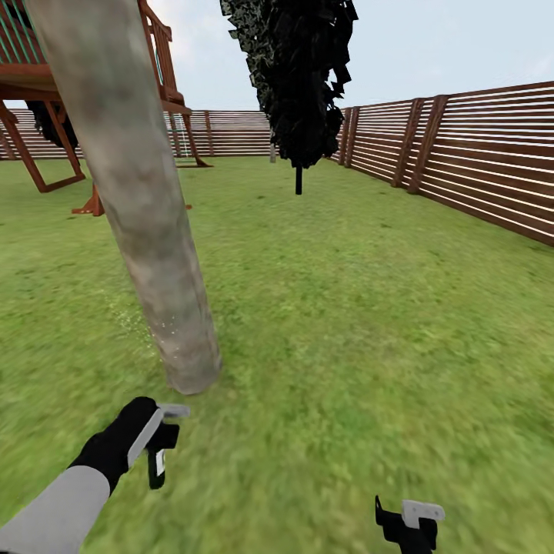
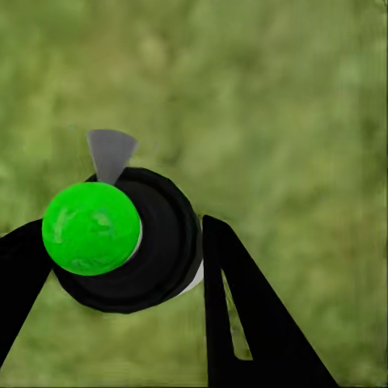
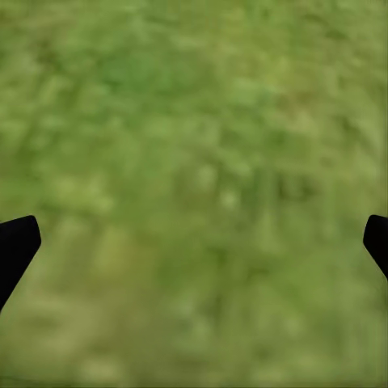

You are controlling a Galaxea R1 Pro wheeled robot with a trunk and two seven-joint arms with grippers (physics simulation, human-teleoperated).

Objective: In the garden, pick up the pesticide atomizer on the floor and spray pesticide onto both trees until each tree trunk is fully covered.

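Note:
The pesticide atomizer (image 2: 158, 242), a black round body with a bright green cap and a grey nozzle, sits between the black fingers of my left gripper (image 2: 121, 271), which is shut on it. In the head view my left gripper (image 1: 158, 442) hangs low over the grass floor (image 1: 346, 323), just in front of the base of a thick mottled tree trunk (image 1: 146, 215) that leans up to the left. Faint pale specks show near the trunk's foot. My right gripper (image 1: 408, 523) is at the lower right, and its wrist view shows the right gripper (image 3: 194, 250) open over bare grass.
A brown slatted fence (image 1: 462, 154) runs along the right and back of the lawn. A dark narrow conifer (image 1: 300, 77) stands ahead in the middle. A red-brown wooden play structure (image 1: 46, 92) rises behind the trunk at the upper left.

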